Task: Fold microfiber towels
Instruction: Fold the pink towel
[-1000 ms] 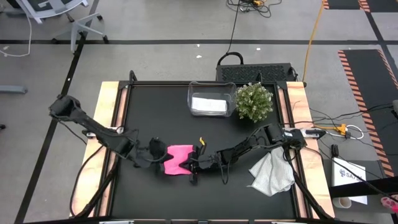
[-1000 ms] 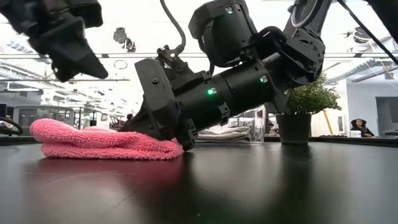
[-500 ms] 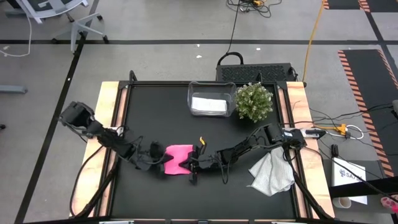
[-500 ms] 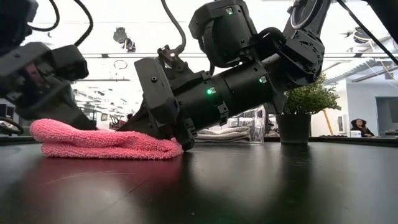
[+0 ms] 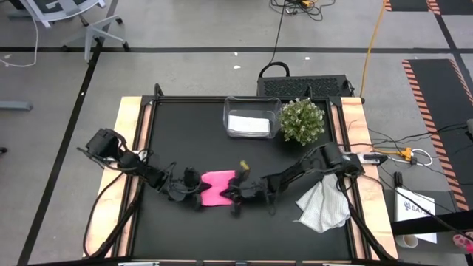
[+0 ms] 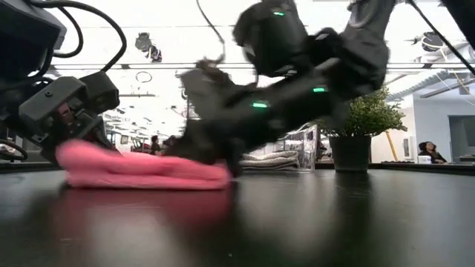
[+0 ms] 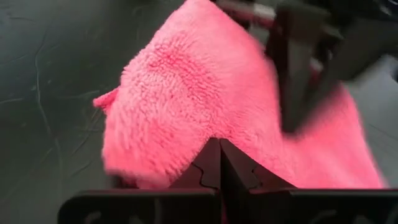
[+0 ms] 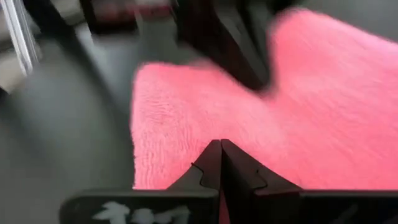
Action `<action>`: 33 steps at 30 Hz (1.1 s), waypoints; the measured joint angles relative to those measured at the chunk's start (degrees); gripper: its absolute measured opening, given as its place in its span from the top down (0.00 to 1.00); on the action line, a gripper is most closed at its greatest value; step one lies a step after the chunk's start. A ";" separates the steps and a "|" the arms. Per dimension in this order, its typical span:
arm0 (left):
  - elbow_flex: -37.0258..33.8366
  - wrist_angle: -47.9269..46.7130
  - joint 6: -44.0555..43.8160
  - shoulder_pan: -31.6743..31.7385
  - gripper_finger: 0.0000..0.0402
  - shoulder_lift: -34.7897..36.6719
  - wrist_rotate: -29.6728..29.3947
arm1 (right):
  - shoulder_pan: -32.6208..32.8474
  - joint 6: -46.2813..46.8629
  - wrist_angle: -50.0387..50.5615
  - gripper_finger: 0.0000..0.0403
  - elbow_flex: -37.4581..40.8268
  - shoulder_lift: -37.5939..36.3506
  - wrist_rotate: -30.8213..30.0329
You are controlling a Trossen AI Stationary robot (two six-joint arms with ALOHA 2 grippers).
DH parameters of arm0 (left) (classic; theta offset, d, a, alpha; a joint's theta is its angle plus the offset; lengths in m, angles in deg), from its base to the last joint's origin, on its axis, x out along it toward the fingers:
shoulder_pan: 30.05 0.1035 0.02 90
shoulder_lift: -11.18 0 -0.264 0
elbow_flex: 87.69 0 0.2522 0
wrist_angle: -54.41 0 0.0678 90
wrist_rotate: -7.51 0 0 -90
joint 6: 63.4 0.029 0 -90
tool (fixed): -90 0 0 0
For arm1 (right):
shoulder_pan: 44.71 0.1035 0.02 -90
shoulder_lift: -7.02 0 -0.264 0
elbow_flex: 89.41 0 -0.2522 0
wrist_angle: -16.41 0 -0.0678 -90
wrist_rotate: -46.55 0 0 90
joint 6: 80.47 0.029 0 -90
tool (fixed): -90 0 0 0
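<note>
A bright pink microfiber towel [image 5: 219, 186] lies folded flat on the black table, near the front middle. My left gripper [image 5: 201, 193] is shut at its left end and my right gripper [image 5: 235, 193] is shut at its right end, the two pointing at each other. A pale grey towel [image 5: 322, 207] lies crumpled at the table's right, its edge reaching the side frame. A white towel [image 5: 248, 124] lies folded in a clear bin [image 5: 229, 111] at the back. My left gripper has its shut fingertips [image 7: 219, 155] on the top of the pink towel's left end [image 7: 168, 143], slanting down from the table's left. Whether any cloth is pinched between them, I cannot tell. The towel lies on the table. My right gripper has its shut fingertips [image 8: 221, 155] over the pink towel's right end [image 8: 186, 149], slanting down from the table's right. Whether they press it or pinch cloth cannot be told. The towel lies on the table.
A potted plant [image 5: 301, 120] stands at the back, right of the clear bin. Wooden rails [image 5: 127, 148] run along the table's left and right sides. Bare black tabletop lies ahead of the pink towel and at the back left.
My left gripper has come down toward the table onto the pink towel's left end. My right gripper has risen a little at the towel's right end. The towel has slid slightly toward the table's right.
</note>
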 joint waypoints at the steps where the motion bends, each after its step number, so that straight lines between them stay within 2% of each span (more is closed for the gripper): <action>1: -0.01 -0.09 0.03 0.03 1.00 0.16 0.19 | -0.16 -1.29 0.87 1.00 0.88 -1.94 -0.12; 5: 0.04 -0.62 0.12 0.12 1.00 0.79 1.34 | -1.54 -8.05 9.10 1.00 0.47 -10.18 -1.22; 8: 0.04 -0.55 0.15 0.12 1.00 0.98 1.68 | -3.37 -9.65 12.08 1.00 0.92 -11.81 -1.09; 12: 0.02 -0.61 0.17 0.12 1.00 0.98 1.70 | -5.72 -9.62 11.82 1.00 1.74 -9.97 -1.03; 17: 0.00 -0.81 0.10 0.12 1.00 0.98 2.06 | -7.70 -9.84 -0.92 1.00 1.50 -4.72 2.65; 19: 0.00 -0.81 0.10 0.12 1.00 0.98 2.06 | -8.05 -11.23 -2.88 1.00 0.39 -3.89 3.38; 27: -0.02 -0.84 0.10 0.14 1.00 0.98 2.21 | -7.90 -17.84 -1.01 1.00 -6.48 -5.18 6.69; 33: -0.02 -0.88 0.08 0.14 1.00 0.96 2.19 | -7.91 -17.96 1.66 1.00 -7.00 -3.31 6.47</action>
